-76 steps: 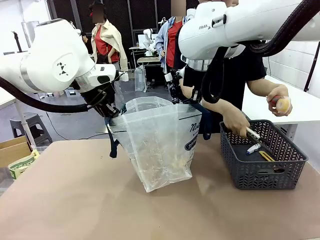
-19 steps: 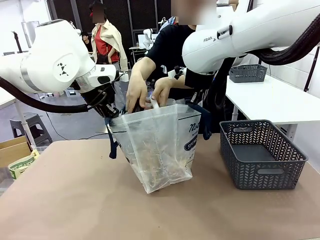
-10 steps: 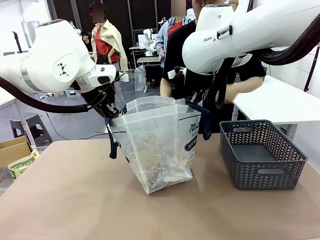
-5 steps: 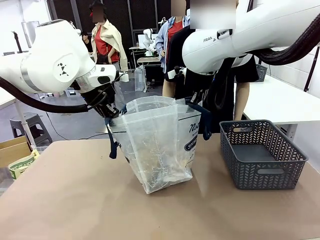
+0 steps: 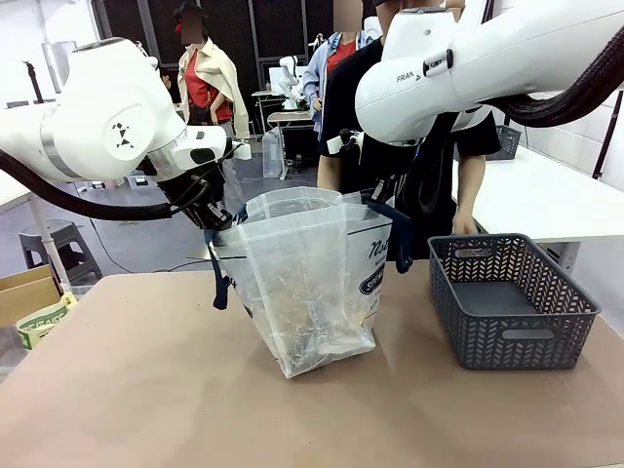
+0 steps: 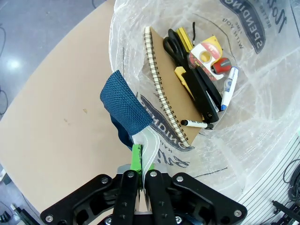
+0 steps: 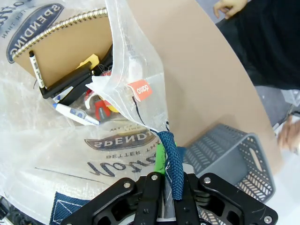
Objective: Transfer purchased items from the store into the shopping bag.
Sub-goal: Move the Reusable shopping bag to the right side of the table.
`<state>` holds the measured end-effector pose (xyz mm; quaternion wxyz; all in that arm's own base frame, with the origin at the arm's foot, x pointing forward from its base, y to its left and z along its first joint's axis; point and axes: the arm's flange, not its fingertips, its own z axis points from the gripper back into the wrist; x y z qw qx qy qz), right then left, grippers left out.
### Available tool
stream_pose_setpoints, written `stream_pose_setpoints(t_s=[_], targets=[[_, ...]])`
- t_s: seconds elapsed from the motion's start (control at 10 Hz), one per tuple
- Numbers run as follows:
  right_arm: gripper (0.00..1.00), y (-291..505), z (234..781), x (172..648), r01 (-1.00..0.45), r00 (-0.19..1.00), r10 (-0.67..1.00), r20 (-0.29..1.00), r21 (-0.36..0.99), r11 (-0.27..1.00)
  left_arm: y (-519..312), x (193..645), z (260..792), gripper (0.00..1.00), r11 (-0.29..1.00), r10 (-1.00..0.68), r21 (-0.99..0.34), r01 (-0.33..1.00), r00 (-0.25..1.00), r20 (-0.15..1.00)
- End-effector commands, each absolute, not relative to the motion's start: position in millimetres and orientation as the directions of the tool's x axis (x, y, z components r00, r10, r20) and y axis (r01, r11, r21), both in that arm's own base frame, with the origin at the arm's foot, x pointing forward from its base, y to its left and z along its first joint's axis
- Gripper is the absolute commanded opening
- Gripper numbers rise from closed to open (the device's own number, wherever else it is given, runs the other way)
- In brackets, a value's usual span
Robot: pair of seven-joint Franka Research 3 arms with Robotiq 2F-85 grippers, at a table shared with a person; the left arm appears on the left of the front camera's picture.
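Brown table (image 5: 146, 390) carries the clear bag (image 5: 307, 283), standing open at the centre. At its bottom lie a brown spiral notebook (image 6: 171, 89), a marker (image 6: 197, 124) and small coloured packets (image 6: 208, 56). On one rim, beside a navy strap (image 6: 124, 110), the left gripper (image 6: 140, 161) is clamped tight; the right gripper (image 7: 164, 164) pinches the opposite rim and its strap. To the bag's right, apart from it, sits a grey basket (image 5: 526, 336). Beyond, a person (image 5: 471, 190) stands at the far edge.

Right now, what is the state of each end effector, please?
Left end effector: closed on the shopping bag rim.
Right end effector: closed on the shopping bag, at its strap handle.
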<state>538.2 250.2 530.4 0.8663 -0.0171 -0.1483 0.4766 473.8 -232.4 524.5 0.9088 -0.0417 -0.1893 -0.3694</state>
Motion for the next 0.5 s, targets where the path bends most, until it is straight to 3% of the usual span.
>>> stream_pose_setpoints(t_s=[0.0, 0.4], targets=[[0.00, 247.8, 531.0, 540.0, -0.818, 0.506, 0.829, 0.239, -0.171, 0.549, -228.5, 474.2, 526.1, 0.00, 0.726, -0.655, 0.069, 0.684, 0.657, 0.372], [0.00, 247.8, 531.0, 540.0, -0.818, 0.506, 0.829, 0.239, -0.171, 0.549, -228.5, 474.2, 526.1, 0.00, 0.726, -0.655, 0.069, 0.684, 0.657, 0.372]])
